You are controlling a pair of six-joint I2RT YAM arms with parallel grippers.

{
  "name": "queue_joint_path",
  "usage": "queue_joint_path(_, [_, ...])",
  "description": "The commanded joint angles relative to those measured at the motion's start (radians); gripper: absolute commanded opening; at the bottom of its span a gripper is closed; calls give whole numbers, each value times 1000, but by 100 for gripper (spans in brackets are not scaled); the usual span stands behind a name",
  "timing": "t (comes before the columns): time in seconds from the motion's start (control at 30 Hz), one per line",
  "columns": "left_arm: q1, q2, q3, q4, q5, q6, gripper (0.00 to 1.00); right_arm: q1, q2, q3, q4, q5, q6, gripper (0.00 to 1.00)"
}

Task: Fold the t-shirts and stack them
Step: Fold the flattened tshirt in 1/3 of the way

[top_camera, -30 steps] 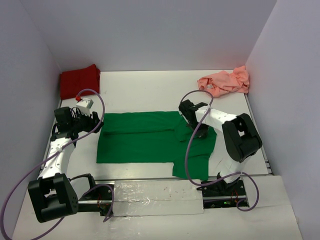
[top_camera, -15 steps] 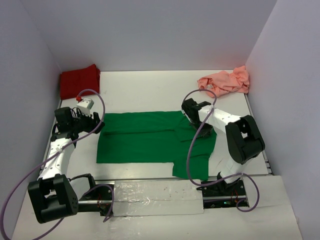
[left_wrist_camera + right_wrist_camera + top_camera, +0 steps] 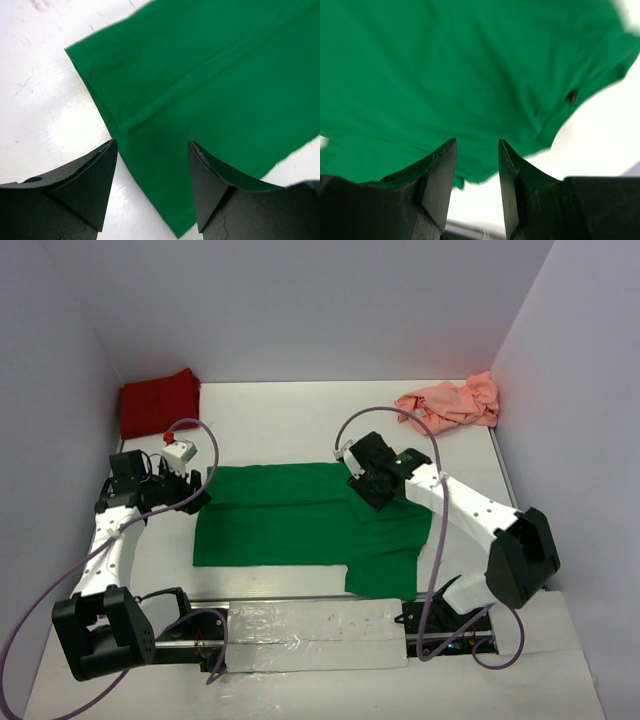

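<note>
We see green shirt [image 3: 290, 525], left pincer [image 3: 152, 142] wide at its 9 o'clock, right pincer [image 3: 477, 141] partly open over 2 o'clock, red shirt [image 3: 158, 402] at 11, pink shirt [image 3: 450, 403] at 1

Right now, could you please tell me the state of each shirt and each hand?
green shirt: spread flat between the arms, a long fold line across it, not held.
red shirt: folded, in the far left corner.
pink shirt: crumpled, unfolded, at the far right.
left hand: open, empty, above the green shirt's left edge.
right hand: open, empty, above the green shirt.
</note>
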Motion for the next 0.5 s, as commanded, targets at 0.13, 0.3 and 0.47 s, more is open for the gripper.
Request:
queue_joint_path(0.13, [-3,24,69,-414,-25,441,66,15,-74,72,136,-54,22,47])
queue_joint_path(0.3, [38,125,34,-558,-149,604,66,15,-60,63,164,-43,36,47])
queue_joint_path(0.47, [138,113,0,-534,-212,638,66,14,-67,32,196,-30,33,47])
